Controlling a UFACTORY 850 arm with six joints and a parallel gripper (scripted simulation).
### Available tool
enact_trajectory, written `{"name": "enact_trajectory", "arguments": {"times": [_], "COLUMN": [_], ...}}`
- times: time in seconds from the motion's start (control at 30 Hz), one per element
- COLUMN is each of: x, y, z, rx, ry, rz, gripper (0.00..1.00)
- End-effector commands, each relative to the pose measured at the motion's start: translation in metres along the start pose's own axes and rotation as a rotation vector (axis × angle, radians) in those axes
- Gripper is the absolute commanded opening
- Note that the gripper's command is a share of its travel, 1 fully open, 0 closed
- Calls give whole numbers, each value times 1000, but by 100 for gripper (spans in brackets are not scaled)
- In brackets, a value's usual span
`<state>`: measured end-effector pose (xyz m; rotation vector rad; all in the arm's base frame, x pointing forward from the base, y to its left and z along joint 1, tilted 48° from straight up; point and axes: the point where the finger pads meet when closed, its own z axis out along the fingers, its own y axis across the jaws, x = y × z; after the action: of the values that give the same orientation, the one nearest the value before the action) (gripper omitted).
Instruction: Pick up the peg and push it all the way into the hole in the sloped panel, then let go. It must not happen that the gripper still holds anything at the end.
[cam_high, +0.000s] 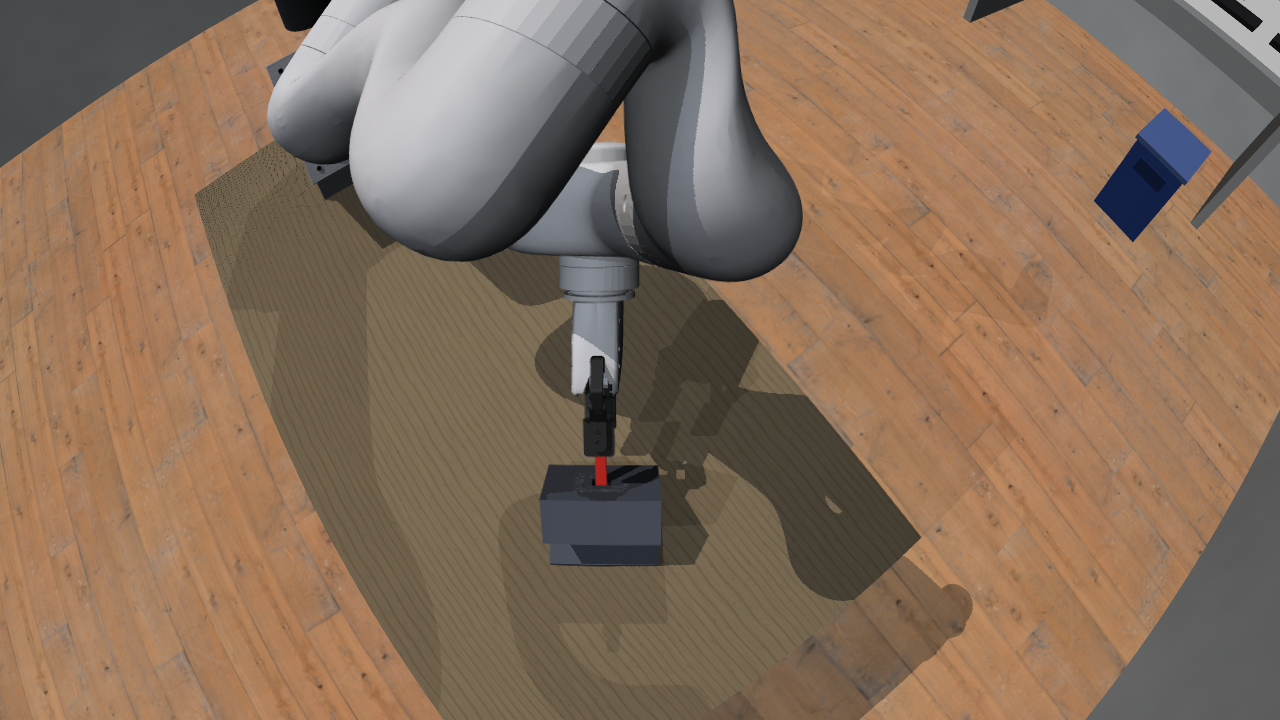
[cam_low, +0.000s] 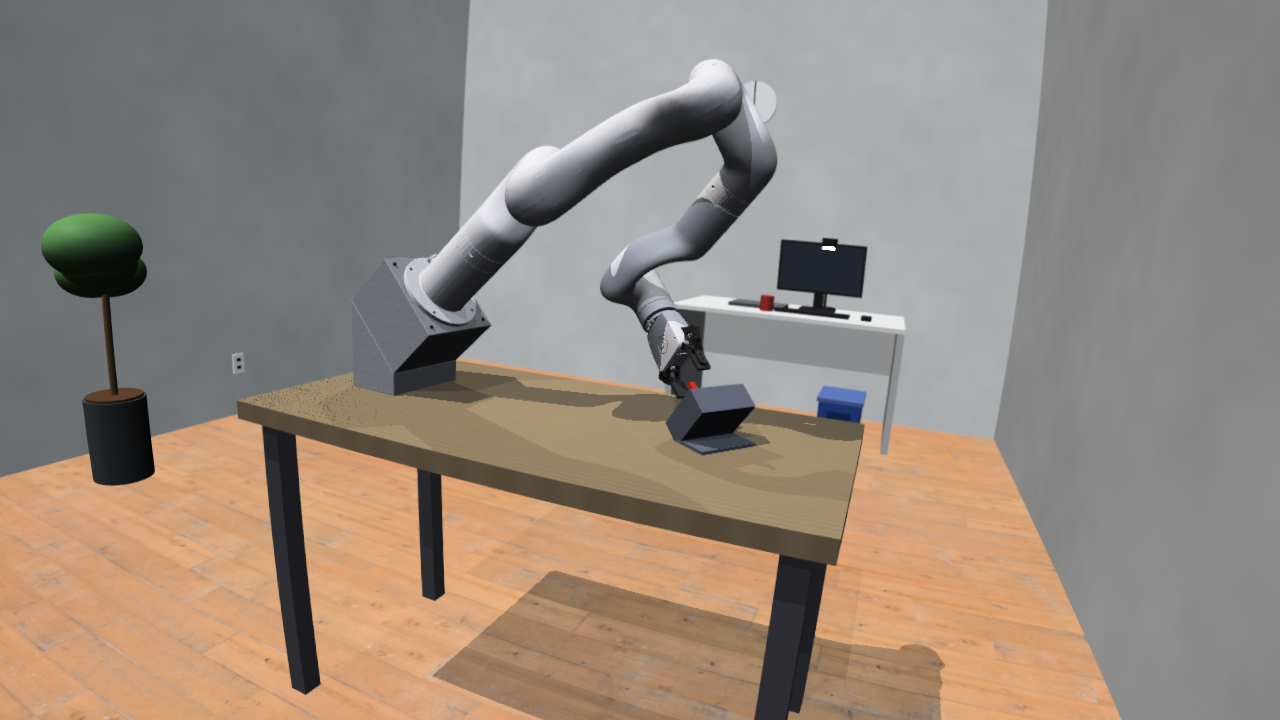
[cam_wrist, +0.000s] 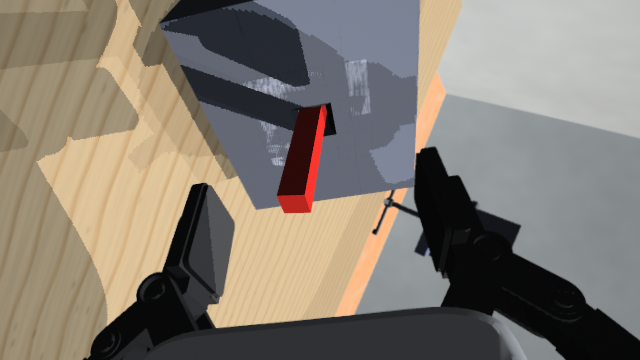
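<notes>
The red peg (cam_high: 600, 470) (cam_low: 692, 386) (cam_wrist: 301, 155) stands with its far end in the square hole of the sloped panel (cam_high: 559, 481) (cam_low: 682, 415) (cam_wrist: 395, 105). A good length of it sticks out toward me, slightly askew in the wrist view, and a dark gap of the hole shows beside it. My gripper (cam_wrist: 315, 188) is open, with one finger well to each side of the peg's outer end and touching neither side. In the top view its black fingers (cam_high: 598, 452) are seen edge-on just above the panel. The depth of the peg inside the hole is hidden.
The panel block stands on the wooden table (cam_high: 465, 376) (cam_low: 537, 447). The table's edge passes behind the panel in the wrist view. A white desk (cam_low: 805, 335), a blue bin (cam_high: 1141, 188) (cam_low: 840, 404) and a potted plant (cam_low: 92, 246) stand off the table.
</notes>
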<state>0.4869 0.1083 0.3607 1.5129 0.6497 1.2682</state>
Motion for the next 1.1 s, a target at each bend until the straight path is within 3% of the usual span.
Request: {"name": "enact_trajectory", "arguments": {"times": [0.0, 0.57, 1.07], "x": [1, 2, 1], "y": [0, -1, -1], "z": [-11, -59, -87], "rx": [1, 1, -1], "ry": [1, 0, 1], "rz": [1, 2, -1], "gripper": [100, 100, 100]}}
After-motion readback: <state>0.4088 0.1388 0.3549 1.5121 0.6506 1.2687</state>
